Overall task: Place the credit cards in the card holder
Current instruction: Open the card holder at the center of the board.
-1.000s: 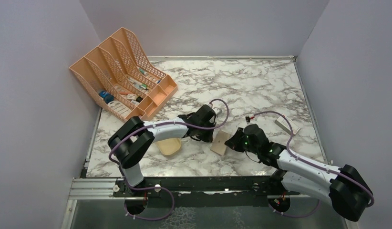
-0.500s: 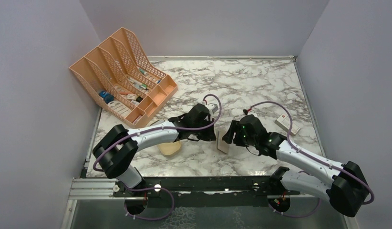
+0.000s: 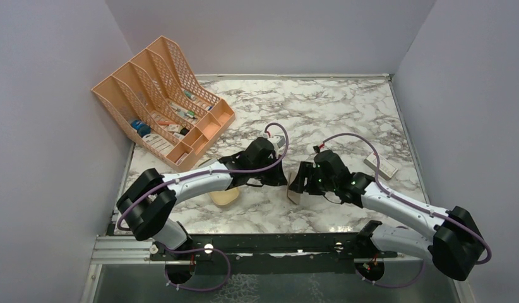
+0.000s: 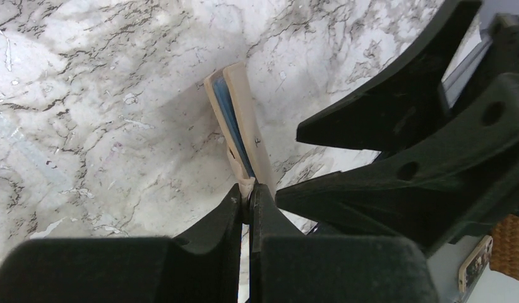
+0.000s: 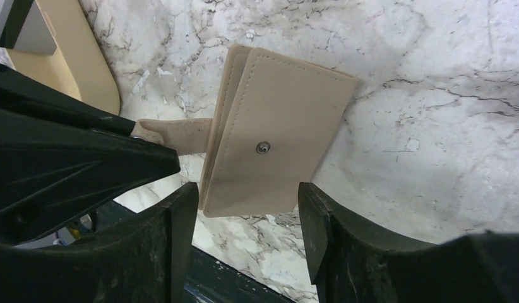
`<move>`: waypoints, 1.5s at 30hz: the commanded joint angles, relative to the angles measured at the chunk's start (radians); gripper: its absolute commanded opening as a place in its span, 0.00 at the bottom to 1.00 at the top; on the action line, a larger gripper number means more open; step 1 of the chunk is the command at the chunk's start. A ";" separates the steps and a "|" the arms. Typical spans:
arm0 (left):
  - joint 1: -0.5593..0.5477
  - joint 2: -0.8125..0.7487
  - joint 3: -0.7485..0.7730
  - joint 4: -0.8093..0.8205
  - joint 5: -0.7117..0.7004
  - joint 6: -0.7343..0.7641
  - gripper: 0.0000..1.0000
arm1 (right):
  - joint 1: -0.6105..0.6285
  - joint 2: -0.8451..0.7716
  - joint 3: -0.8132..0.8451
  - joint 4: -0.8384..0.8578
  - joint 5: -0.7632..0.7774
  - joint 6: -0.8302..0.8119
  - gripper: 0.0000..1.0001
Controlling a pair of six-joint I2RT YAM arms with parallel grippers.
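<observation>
The tan card holder (image 3: pixel 294 191) is held tilted above the marble between my two grippers, folded almost closed, its snap stud facing the right wrist camera (image 5: pixel 282 151). My left gripper (image 4: pixel 249 189) is shut on the holder's tan strap tab (image 5: pixel 175 134). In the left wrist view a blue layer (image 4: pixel 226 117) shows between the two flaps; I cannot tell whether it is the credit cards or pocket lining. My right gripper (image 5: pixel 247 196) is open, its fingers on either side of the holder's near end without touching it.
A beige oval dish (image 3: pixel 224 196) lies just left of the left gripper, partly under that arm. An orange mesh file rack (image 3: pixel 162 101) stands at the back left. A white box (image 3: pixel 381 165) lies at the right. The table's front edge runs just below the right gripper.
The right gripper has opened to straddle the card holder. The holder has turned up from lying flat to being held more on edge, with the left gripper still on its tab.
</observation>
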 commanded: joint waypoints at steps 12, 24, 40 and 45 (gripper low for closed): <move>0.000 -0.050 0.007 0.000 -0.018 0.002 0.00 | 0.008 0.044 -0.011 -0.009 0.012 0.005 0.48; 0.003 -0.055 0.017 -0.125 -0.161 0.064 0.00 | 0.007 0.008 -0.013 -0.133 0.142 -0.013 0.43; 0.003 -0.060 -0.027 -0.055 -0.092 0.014 0.00 | 0.008 -0.073 0.107 -0.178 0.114 0.023 0.32; 0.004 -0.060 -0.026 -0.047 -0.081 0.004 0.00 | 0.008 -0.084 0.049 0.024 -0.028 0.042 0.29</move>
